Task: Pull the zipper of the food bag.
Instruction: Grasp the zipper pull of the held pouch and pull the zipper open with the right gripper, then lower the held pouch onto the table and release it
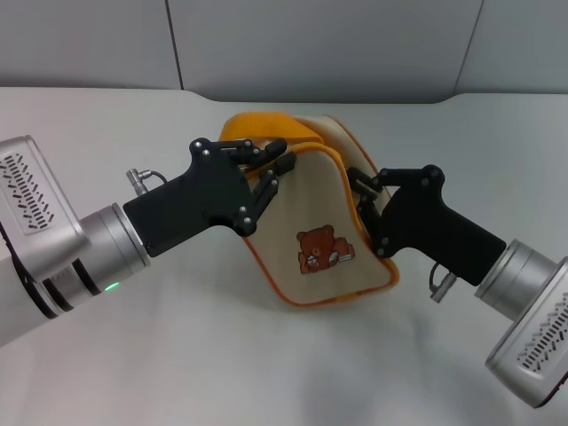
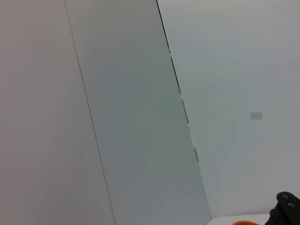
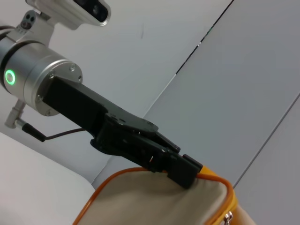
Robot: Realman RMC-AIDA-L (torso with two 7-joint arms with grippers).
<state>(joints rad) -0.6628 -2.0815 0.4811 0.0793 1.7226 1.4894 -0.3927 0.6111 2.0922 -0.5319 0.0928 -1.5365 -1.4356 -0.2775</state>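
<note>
One food bag [image 1: 315,232] is held up above the one white counter [image 1: 160,355], near its far edge. It carries one bear picture [image 1: 321,249] and one orange zipped side band. Two grippers are present: the left gripper [image 1: 277,165] and the right gripper [image 1: 361,197].

This looks like a robot test room. A plain white counter [image 1: 177,355] lies under the claws, and bare grey wall panels [image 1: 311,44] stand behind them. Nothing homey shows.
</note>
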